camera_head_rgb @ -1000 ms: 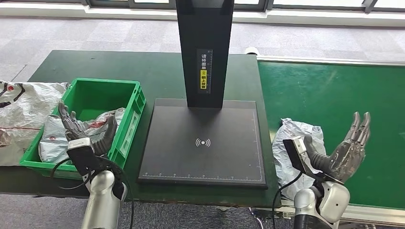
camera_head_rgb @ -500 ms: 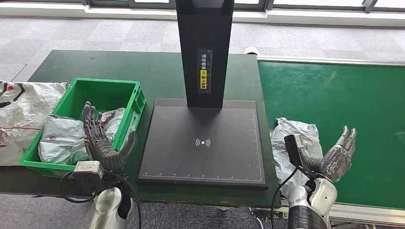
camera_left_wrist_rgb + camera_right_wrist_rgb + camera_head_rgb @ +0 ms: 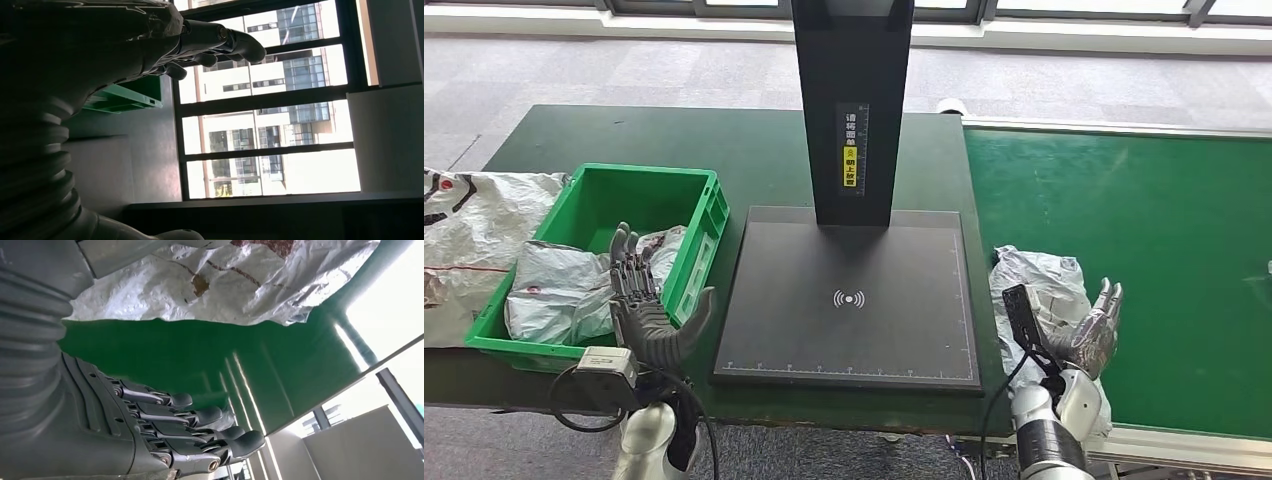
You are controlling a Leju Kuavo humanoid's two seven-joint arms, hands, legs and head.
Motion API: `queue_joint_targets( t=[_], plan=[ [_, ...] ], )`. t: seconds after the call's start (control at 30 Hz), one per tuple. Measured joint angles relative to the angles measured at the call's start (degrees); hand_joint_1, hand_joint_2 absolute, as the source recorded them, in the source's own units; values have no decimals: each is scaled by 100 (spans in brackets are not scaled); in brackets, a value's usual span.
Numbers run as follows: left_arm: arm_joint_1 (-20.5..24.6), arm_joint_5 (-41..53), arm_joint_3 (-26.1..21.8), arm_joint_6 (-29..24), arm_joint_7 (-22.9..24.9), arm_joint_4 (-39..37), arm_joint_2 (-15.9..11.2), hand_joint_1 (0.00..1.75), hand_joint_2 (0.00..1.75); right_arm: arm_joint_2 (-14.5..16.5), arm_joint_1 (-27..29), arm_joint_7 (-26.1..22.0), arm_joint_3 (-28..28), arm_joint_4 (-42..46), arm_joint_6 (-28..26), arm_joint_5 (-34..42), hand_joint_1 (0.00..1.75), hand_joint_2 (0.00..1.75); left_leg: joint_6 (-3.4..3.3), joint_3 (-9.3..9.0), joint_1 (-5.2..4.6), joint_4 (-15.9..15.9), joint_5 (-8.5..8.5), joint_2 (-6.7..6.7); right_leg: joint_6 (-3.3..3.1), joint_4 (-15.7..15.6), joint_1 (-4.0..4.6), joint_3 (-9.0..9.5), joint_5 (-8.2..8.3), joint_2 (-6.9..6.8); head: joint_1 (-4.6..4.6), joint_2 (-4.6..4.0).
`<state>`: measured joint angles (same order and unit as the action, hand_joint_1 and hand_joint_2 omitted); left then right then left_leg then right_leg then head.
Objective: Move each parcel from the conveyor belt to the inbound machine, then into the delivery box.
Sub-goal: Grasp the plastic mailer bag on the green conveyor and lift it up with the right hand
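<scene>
We see a grey parcel [image 3: 1034, 290] lying at the belt's [image 3: 1144, 220] near edge, just beside the scanner plate [image 3: 849, 300]. Our right hand [image 3: 1092, 335] is raised beside it, fingers spread, holding nothing. Our left hand [image 3: 649, 320], fingers also spread, stands empty at the green crate's [image 3: 694, 190] near corner.

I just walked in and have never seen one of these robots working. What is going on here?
A humanoid robot is sorting parcels. Its right hand, open and empty, is beside a silver parcel at the edge of the green conveyor belt, not yet gripping it. Its left hand is open and empty, in front of the green delivery box, which already holds grey parcels. The black scanning pad between them is bare.
</scene>
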<state>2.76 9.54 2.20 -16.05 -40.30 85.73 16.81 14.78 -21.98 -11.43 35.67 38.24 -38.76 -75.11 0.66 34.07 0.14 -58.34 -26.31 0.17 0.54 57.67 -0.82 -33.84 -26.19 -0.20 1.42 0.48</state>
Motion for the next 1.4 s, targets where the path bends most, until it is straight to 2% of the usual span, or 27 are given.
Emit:
queue_joint_targets(
  t=[0.23, 0.57, 0.77, 0.9, 1.4],
  plan=[
    [4, 89, -1, 45, 2, -126, -23, 0, 175, -140, -152, 194, -33, -562, 311, 44, 0, 175, 0, 1, 0, 0, -1, 0, 0, 0, 0, -1, 0, 0, 0, 0],
    [71, 507, 0, -119, 2, -542, -27, 0, 175, -319, -167, 988, -270, -965, 741, -215, 0, 175, 0, 0, -1, -1, -1, 0, 0, 0, -1, -2, 0, 1, 0, 0],
    [168, 556, -1, -195, 2, -823, -24, 0, 175, -421, -131, 1622, -504, -1112, 1022, -659, 2, 175, 0, -1, 0, -1, -1, 1, 0, 0, -1, -2, 0, 2, 0, 0],
    [197, 568, -1, -199, 2, -937, -24, 0, 175, -450, -133, 1749, -621, -1180, 1269, -794, 175, 175, 0, 0, 0, 0, -1, 1, 0, 0, 0, -2, 0, 2, 0, 0],
    [235, 615, -1, -211, 2, -1114, -24, 0, 175, -473, -141, 1788, -740, -1236, 1406, -884, 175, 175, 0, -4, 0, -1, 0, 1, 0, 0, 0, 1, 0, 2, 0, 0]
  ],
)
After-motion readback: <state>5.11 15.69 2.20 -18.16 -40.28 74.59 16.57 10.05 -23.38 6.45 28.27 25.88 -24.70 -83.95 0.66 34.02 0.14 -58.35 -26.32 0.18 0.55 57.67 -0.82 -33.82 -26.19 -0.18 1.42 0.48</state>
